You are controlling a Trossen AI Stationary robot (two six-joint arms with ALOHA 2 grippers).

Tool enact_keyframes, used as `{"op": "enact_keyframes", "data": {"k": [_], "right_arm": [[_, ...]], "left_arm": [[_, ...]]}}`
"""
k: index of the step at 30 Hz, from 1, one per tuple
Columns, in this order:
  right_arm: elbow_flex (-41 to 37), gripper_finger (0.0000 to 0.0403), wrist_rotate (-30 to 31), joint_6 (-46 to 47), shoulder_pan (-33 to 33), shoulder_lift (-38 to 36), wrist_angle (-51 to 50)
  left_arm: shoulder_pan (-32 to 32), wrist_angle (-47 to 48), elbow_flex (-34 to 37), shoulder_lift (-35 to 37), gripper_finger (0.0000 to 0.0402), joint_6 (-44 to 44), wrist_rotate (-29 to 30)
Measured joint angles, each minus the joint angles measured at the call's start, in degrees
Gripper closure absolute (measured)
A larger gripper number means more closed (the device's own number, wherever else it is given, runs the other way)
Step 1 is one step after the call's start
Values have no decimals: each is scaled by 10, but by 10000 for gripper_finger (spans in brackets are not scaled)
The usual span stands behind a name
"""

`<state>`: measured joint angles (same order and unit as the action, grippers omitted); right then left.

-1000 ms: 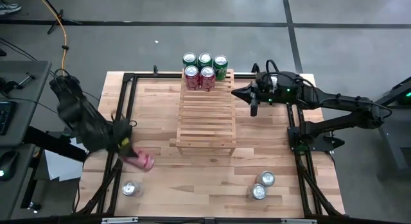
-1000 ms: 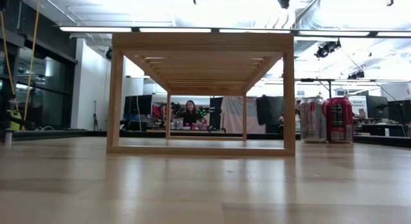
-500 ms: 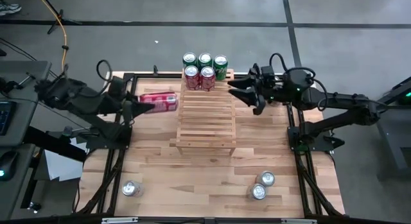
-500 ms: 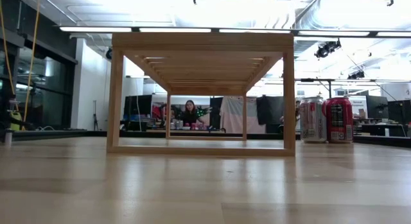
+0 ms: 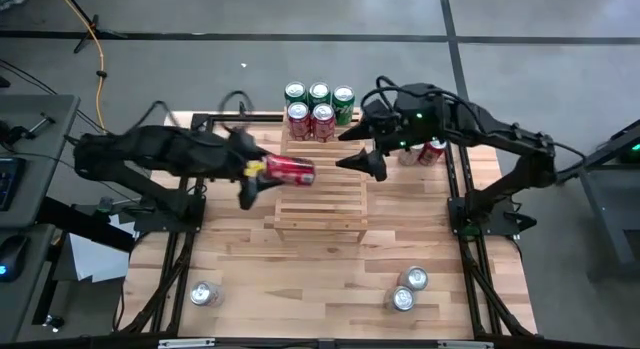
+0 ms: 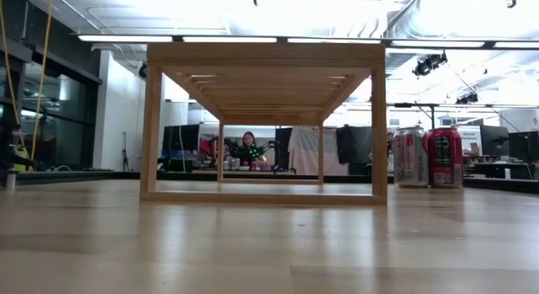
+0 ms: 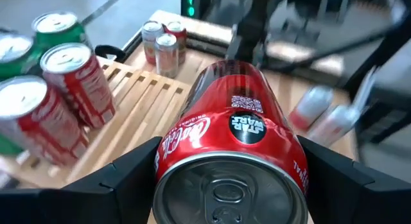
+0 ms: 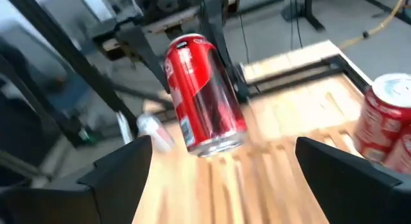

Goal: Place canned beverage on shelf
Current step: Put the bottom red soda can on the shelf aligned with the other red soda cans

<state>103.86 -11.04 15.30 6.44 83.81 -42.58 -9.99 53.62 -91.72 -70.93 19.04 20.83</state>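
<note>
High view: left end effector [image 5: 262, 171] clamps red can [image 5: 289, 170] sideways over shelf [image 5: 320, 184]; right end effector [image 5: 362, 147] spread, empty. Risk: sideways can rolls along slats.

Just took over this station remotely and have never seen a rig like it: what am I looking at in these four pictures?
Two dark robot arms work at a wooden table. One camera looks down from above, one sits at tabletop height, one rides each wrist. The left gripper holds a red drink can on its side over the light wooden slatted shelf. The right gripper, open, faces it across the shelf. Five upright cans, three green and two red, stand at the shelf's far end. More cans stand on the table.
</note>
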Motion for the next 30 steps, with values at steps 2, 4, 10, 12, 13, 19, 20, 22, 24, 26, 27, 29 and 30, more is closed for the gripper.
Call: {"op": "enact_keyframes", "data": {"k": [2, 4, 10, 12, 13, 19, 20, 22, 24, 26, 27, 29, 30], "right_arm": [[36, 31, 5, -26, -1, 24, -43], [62, 31, 6, -47, -1, 45, -82], [86, 31, 8, -90, -13, 92, -121], [86, 31, 8, -110, -20, 108, -127], [86, 31, 8, -116, -23, 115, -127], [86, 31, 17, -154, -41, 160, -124], [86, 31, 21, -158, -43, 165, -124], [86, 31, 34, -160, -48, 179, -123], [86, 31, 49, -162, -51, 193, -120], [86, 31, 50, -159, -53, 201, -117], [86, 31, 51, -158, -53, 203, -115], [86, 32, 50, -155, -54, 205, -110], [86, 33, 51, -153, -54, 205, -110]], "left_arm": [[4, -4, -8, -25, 110, -47, -1], [7, -9, -15, -49, 110, -89, 0], [14, -13, -25, -102, 110, -165, 5], [14, -13, -25, -110, 110, -182, 6], [14, -14, -26, -114, 110, -190, 7], [14, -12, -26, -120, 110, -217, 16], [14, -10, -26, -120, 110, -219, 17], [14, -13, -26, -120, 110, -222, 19], [14, -13, -26, -118, 110, -222, 19], [14, -14, -26, -118, 110, -223, 20], [14, -15, -26, -118, 110, -223, 21], [14, -15, -26, -118, 110, -223, 21], [14, -15, -26, -118, 110, -223, 21]]}}
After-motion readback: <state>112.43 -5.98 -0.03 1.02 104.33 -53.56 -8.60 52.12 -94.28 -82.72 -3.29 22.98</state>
